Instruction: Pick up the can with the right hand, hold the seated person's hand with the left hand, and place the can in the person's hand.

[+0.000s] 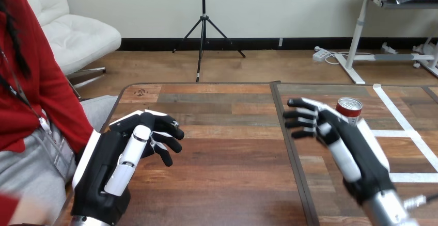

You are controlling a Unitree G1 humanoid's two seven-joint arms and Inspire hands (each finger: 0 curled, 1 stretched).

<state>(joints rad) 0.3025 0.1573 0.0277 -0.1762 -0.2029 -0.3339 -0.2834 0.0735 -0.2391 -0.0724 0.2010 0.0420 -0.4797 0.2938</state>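
A red can [349,109] with a silver top stands upright on the right half of the wooden table [227,148]. My right hand [338,138] hovers just in front and left of it, fingers straight and spread, holding nothing; the hand hides the can's lower part. My left hand [121,159] is over the table's left edge, its fingers relaxed and slightly bent, with nothing in them. The person sits at the left, and the person's hand [20,213] shows blurred at the bottom left corner, apart from my left hand.
White tape lines [408,133] mark the table's right part. A dark seam [292,148] runs down the table between my two hands. The person's lap lies close against the table's left edge.
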